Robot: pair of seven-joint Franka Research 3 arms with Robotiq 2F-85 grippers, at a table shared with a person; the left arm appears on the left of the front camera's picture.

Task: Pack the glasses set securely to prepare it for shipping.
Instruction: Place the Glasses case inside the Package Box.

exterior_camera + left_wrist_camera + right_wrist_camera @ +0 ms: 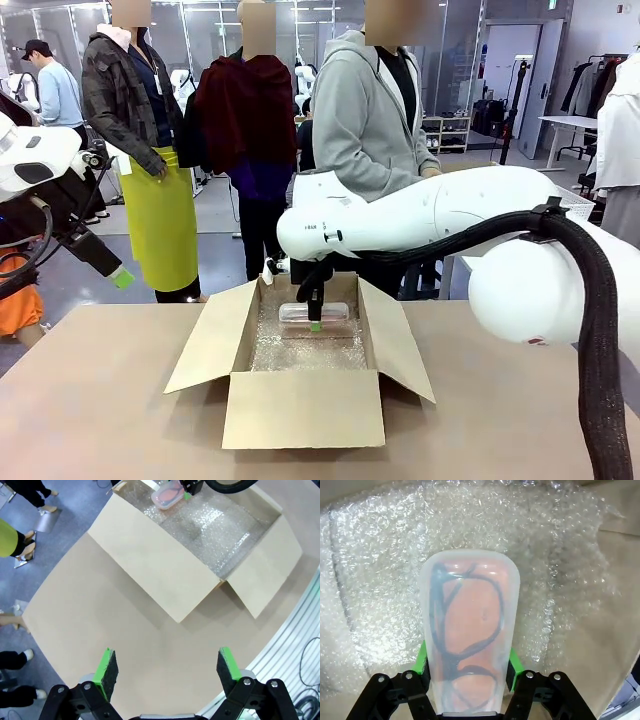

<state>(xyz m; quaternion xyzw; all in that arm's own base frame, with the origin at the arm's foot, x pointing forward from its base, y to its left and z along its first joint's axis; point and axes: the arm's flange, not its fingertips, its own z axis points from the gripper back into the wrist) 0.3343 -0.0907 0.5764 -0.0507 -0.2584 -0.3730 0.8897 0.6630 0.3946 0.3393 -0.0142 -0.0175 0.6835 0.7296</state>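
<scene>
A pale pink translucent glasses case (335, 313) of the glasses set lies on bubble wrap (305, 352) inside the open cardboard box (300, 410). My right gripper (315, 322) reaches down into the box over it. In the right wrist view the case (470, 625), with dark glasses inside, sits between the green pads (422, 662) of my right gripper (468, 662). The pads lie close along both sides, and I cannot make out a gap or contact. My left gripper (167, 667) hangs open and empty above the table, left of the box (150, 565); it also shows at the left edge (120, 278).
The box flaps (205, 345) spread out to both sides and the front. Bubble wrap (380, 555) lines the box floor. Three mannequins stand at the far side of the table (90, 400), the nearest right behind the box. Bare tabletop (100, 630) lies left of the box.
</scene>
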